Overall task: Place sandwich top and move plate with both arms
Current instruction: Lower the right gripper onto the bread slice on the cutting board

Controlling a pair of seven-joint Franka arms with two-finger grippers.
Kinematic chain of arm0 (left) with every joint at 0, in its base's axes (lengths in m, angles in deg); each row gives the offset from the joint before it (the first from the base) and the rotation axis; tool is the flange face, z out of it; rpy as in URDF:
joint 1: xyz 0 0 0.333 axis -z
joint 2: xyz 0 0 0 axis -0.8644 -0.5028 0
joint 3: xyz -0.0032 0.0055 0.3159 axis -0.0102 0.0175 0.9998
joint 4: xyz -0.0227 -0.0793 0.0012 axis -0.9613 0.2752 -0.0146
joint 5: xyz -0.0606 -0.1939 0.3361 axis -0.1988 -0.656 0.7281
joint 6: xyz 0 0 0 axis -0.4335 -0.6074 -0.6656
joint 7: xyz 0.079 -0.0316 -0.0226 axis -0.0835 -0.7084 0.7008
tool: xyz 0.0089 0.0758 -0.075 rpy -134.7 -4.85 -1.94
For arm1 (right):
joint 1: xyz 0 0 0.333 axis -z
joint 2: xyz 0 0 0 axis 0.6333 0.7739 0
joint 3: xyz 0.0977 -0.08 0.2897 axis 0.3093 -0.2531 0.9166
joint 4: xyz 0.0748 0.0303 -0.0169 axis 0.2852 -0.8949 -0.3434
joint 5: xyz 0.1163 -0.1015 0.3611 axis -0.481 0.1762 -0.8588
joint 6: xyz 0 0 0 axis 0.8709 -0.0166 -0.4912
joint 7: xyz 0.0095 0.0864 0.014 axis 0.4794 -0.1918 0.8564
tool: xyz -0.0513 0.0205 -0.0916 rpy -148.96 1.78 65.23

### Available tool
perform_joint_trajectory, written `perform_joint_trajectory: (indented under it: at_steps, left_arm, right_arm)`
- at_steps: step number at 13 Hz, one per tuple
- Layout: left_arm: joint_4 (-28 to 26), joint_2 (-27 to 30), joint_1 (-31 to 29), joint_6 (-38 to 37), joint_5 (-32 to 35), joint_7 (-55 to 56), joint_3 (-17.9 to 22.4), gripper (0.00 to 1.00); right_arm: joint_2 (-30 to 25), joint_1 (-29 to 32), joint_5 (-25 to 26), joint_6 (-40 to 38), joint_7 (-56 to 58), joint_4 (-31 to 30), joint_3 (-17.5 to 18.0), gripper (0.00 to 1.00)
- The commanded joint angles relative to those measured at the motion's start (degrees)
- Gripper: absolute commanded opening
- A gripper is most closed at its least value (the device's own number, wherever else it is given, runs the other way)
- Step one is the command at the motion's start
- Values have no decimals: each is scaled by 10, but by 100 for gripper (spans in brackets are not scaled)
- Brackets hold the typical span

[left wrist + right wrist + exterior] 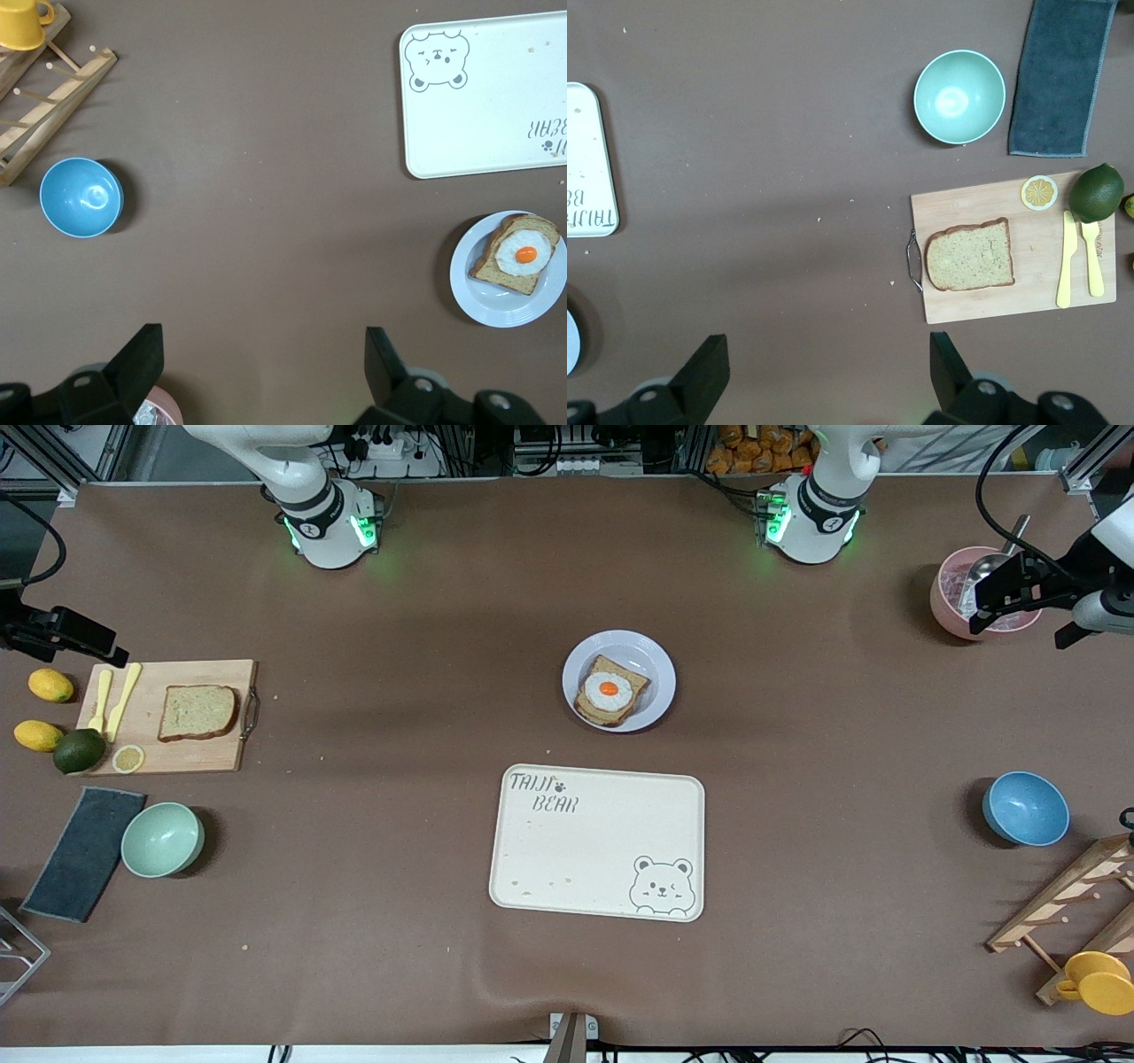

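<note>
Both grippers hold nothing. We see the left gripper (261, 372) with its fingers spread wide, up over the pink bowl (955, 607) at the left arm's end of the table. The right gripper (826, 376) is also spread wide; in the front view it is mostly out of the picture, so we think it hangs over the table edge near the cutting board (168, 717). The sandwich top (970, 255) lies flat on this board, beside a yellow knife (1067, 259). The plate (657, 657) stands in the middle of the table, farther from the front camera than the bear tray (598, 841), and it carries the egg slice (609, 690).
</note>
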Motion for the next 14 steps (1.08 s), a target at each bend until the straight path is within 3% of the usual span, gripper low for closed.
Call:
perform_joint_trajectory:
  at_steps: [1, 8, 14]
  left_arm:
    - [17, -1, 5, -22, 11, -12, 3, 100]
    - [24, -10, 0, -24, 8, -3, 6, 100]
    - [14, -28, -36, -19, -22, -14, 6, 100]
  right_arm:
    - [-6, 2, 5, -2, 4, 1, 2, 100]
    - [4, 13, 5, 5, 32, -17, -1, 100]
    - [1, 62, 4, 107, 94, -150, -1, 100]
